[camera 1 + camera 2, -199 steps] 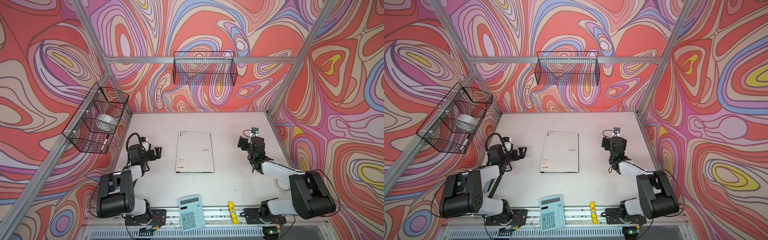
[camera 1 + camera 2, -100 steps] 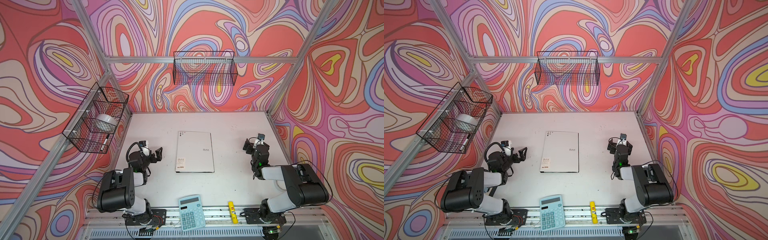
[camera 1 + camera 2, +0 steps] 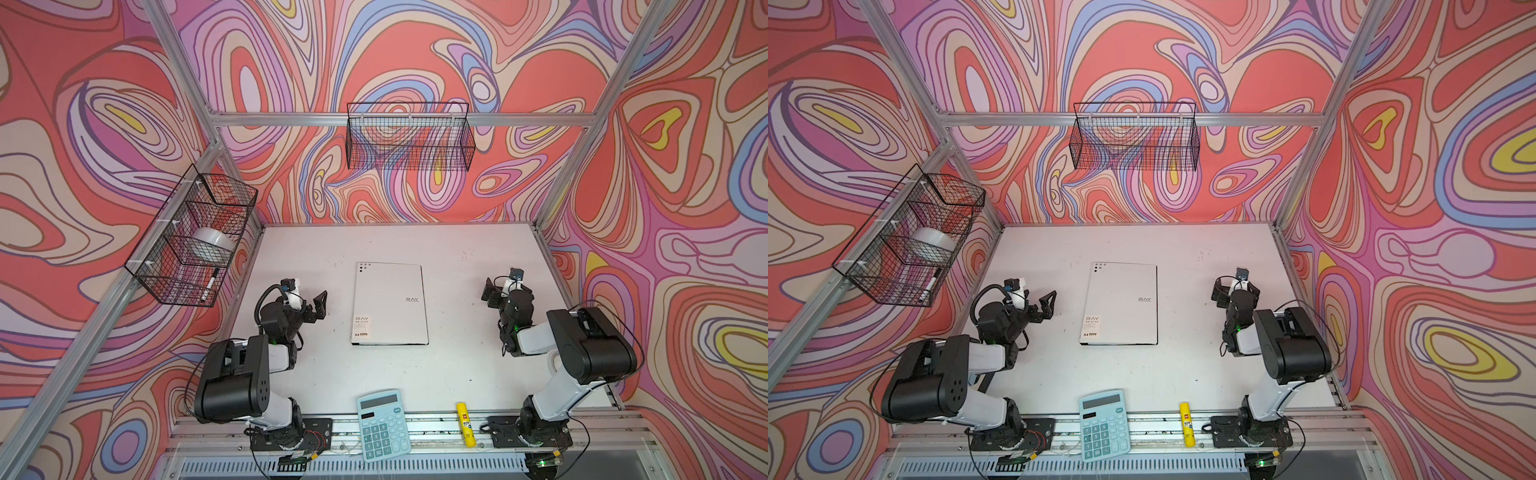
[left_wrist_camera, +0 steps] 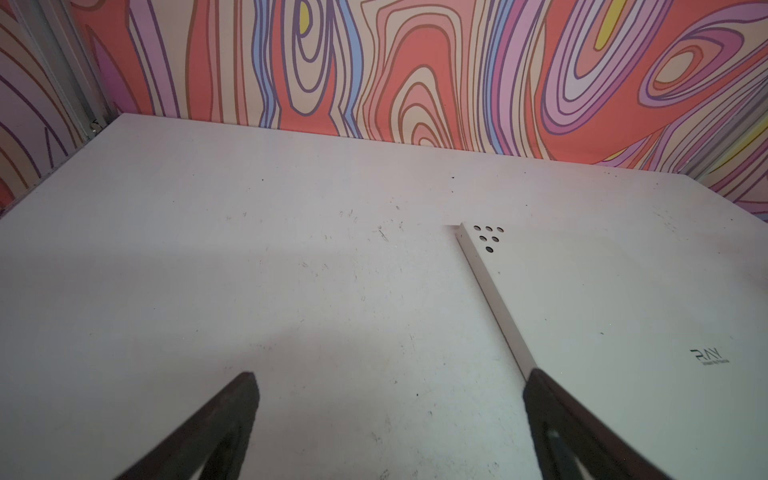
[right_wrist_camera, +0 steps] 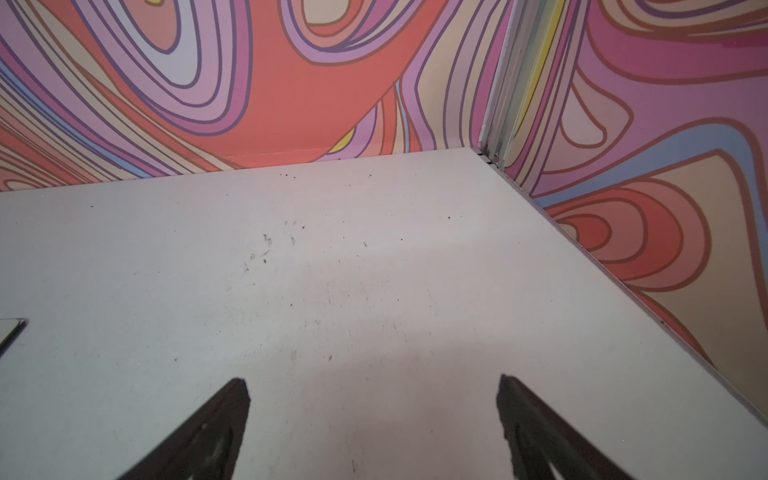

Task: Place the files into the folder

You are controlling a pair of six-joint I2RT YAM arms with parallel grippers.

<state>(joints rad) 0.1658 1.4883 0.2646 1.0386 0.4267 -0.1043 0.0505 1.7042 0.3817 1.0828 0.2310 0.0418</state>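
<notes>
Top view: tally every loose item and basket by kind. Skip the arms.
Folder: 1
Calculator: 1
Glue stick: 1
Tape roll: 1
Marker: 1
Bowl: 1
Wire baskets: 2
Total: at least 8

The folder point(image 3: 390, 305) is lying flat and closed in the middle of the table point(image 3: 457, 257), white cover facing up, long side running front to back. It's got "RAY" printed near the right edge, a little cluster of dark dots in the far left corner and a small label at the near left corner.
</notes>
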